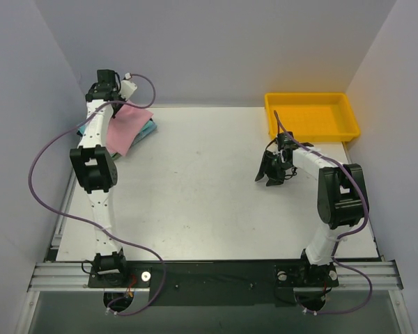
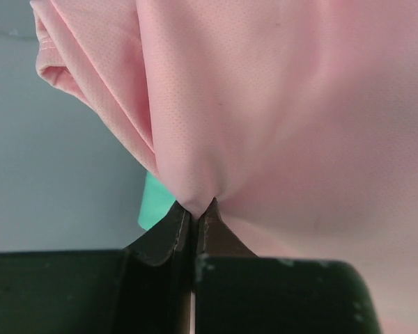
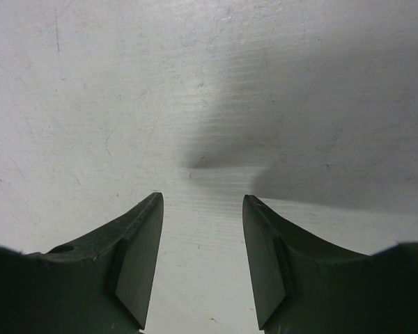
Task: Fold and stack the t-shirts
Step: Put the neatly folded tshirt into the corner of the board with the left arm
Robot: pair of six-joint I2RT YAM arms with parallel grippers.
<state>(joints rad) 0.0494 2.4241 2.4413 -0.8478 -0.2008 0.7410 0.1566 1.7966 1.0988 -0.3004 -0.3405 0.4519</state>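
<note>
Top external view gives you the whole picture: the t-shirts sit together in one heap at the far left corner of the worktop [image 1: 195,195], under the left arm [image 1: 97,153]. The pink t-shirt [image 1: 129,125] lies uppermost. A blue-green edge of cloth [image 1: 151,128] peeks out from beneath it on the side toward the middle. From the left wrist view you can see the left jaws clenched on a small pinch of the pink cloth, which rises from the tips in soft pleats. A patch of the teal-green t-shirt [image 2: 152,203] shows just beside them, lower down. The right arm [image 1: 334,195] hangs over bare worktop near the yellow tray [image 1: 313,137], well apart from the heap. Its jaws stand released with nothing between them, as the right wrist view makes plain. As for progress, the pink shirt reads as a fairly neat four-sided shape lying askew on the others, so some folding may be behind you. You cannot tell from these views whether the lower shirts are folded or merely piled. My judgement is that the job is unfinished: the top shirt is in the grip and not squared to the pile. At least one release and a tidy alignment remain, perhaps full folds too. Nothing lies in the middle of the worktop, where a fold would be laid out.
</note>
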